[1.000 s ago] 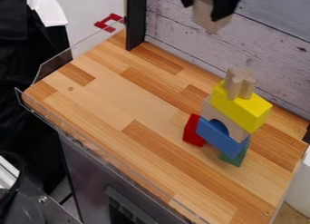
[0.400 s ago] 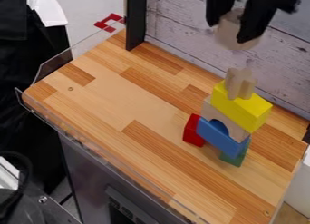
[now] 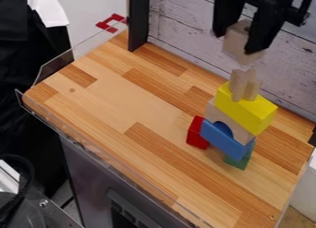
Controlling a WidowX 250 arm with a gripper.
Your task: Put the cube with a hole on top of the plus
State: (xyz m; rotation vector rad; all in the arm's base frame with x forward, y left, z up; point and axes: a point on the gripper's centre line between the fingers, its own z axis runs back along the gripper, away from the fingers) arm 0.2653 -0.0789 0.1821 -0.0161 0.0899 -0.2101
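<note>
One pale wooden cube (image 3: 235, 43) above the fluted wooden plus (image 3: 244, 86)

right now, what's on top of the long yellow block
The tan wooden plus-shaped block stands upright on the long yellow block. Its base covers part of the yellow top, so whatever lies directly beneath is hidden.

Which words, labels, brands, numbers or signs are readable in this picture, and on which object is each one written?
None: no text can be read, neither on the cube, the plus nor the yellow block.
Dark panel under the tabletop: small marks, too small and blurred to tell if they are writing.
</note>
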